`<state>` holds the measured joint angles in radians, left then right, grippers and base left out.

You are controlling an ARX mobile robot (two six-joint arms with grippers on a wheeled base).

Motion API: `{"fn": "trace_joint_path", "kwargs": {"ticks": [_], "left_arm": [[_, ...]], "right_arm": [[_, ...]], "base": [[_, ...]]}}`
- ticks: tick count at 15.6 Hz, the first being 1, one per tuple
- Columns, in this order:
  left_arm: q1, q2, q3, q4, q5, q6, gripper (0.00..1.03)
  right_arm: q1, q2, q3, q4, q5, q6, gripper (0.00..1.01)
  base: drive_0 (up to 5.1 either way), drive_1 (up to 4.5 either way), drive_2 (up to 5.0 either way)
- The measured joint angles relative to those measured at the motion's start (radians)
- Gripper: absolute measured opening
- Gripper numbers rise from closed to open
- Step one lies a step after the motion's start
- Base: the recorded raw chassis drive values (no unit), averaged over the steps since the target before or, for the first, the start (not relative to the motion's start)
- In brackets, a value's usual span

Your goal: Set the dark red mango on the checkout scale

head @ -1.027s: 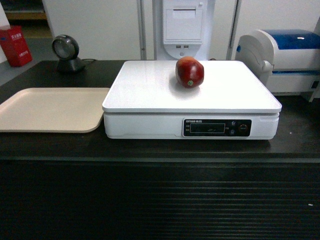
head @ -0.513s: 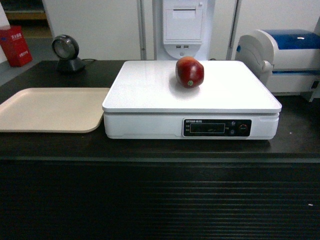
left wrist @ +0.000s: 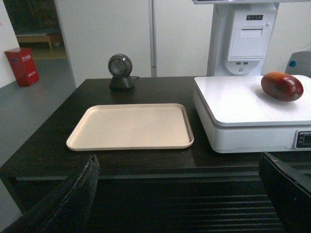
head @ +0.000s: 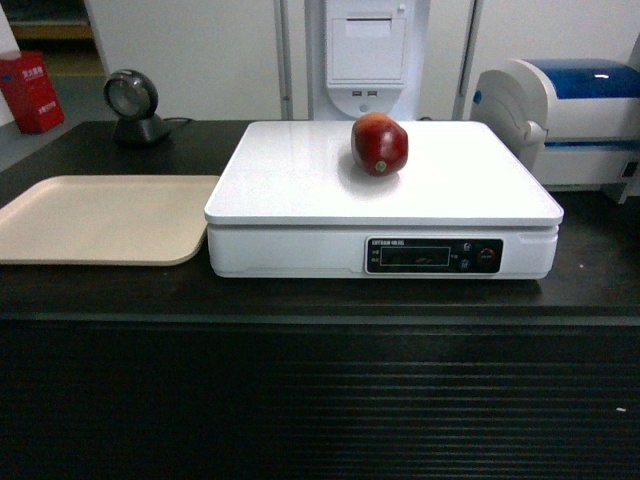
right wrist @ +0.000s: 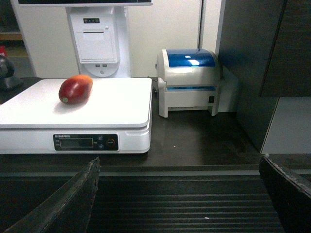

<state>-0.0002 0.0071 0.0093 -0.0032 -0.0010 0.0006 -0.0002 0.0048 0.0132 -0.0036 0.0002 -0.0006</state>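
Observation:
The dark red mango (head: 379, 144) lies on the flat top of the white scale (head: 300, 180), toward its back middle; it also shows in the left wrist view as the mango (left wrist: 282, 86) and in the right wrist view as the mango (right wrist: 75, 89). The scale (right wrist: 121, 104) stands on the black checkout counter (head: 300, 300). My left gripper (left wrist: 177, 194) is open and empty, low in front of the counter's ribbed panel. My right gripper (right wrist: 180, 194) is also open and empty, in front of the counter. Neither gripper shows in the head view.
A beige tray (head: 100, 218) lies left of the scale. A round black scanner (head: 133, 105) stands at the back left. A white-and-blue printer (head: 570, 115) sits right of the scale, with a white terminal (head: 367, 55) behind. A dark cabinet (right wrist: 262, 58) rises at the right.

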Motion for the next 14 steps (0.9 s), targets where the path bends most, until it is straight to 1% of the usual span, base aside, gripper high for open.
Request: {"fn": "trace_joint_path", "kwargs": {"ticks": [14], "left_arm": [[0.0,0.0,0.0,0.003,0.0,0.0,0.98]], "right_arm": [[0.0,0.0,0.0,0.003,0.0,0.0,0.98]], "base": [[0.0,0.0,0.0]]}}
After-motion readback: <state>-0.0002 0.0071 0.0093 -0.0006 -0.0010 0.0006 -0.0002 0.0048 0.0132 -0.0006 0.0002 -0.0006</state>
